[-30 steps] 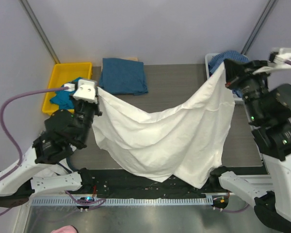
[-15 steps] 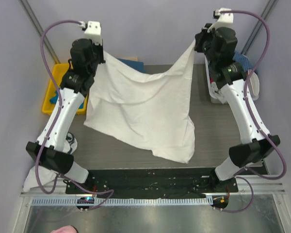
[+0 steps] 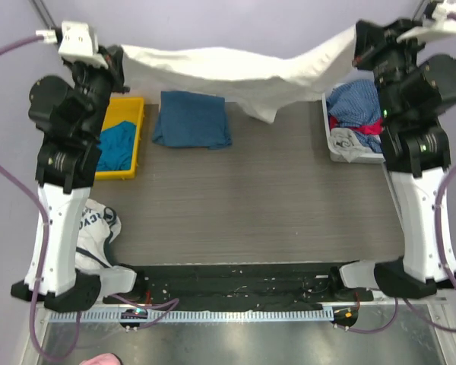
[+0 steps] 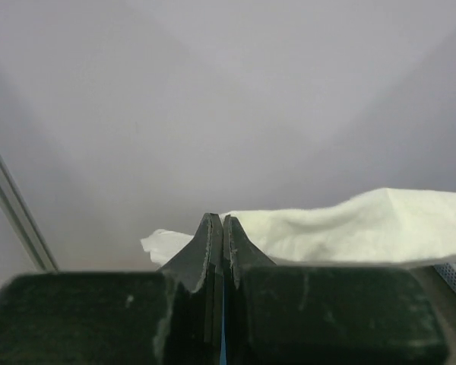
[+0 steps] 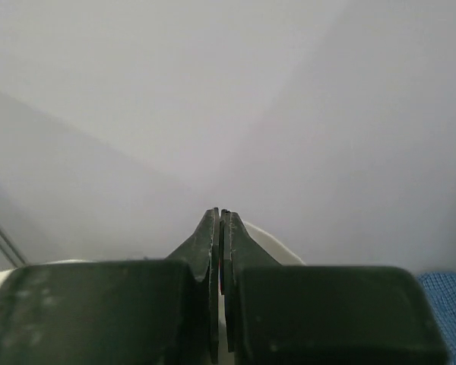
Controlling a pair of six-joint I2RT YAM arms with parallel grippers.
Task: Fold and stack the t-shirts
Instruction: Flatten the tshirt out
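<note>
The white t-shirt (image 3: pixel 235 72) hangs stretched between both grippers high over the far edge of the table, sagging in the middle. My left gripper (image 3: pixel 115 61) is shut on its left corner; the white cloth (image 4: pixel 349 228) shows beside the closed jaws. My right gripper (image 3: pixel 359 46) is shut on its right corner; a bit of white cloth (image 5: pixel 270 245) shows behind the jaws. A dark blue t-shirt (image 3: pixel 191 119) lies folded on the table at the back left.
A yellow bin (image 3: pixel 133 106) with blue cloth stands at the far left. A white basket (image 3: pixel 336 144) with blue and red clothes stands at the far right. Another white garment with black print (image 3: pixel 95 228) lies by the left arm's base.
Both arms have swung up and back, lifting the white t-shirt off the table and stretching it wide and high. The folded blue shirt is uncovered.
</note>
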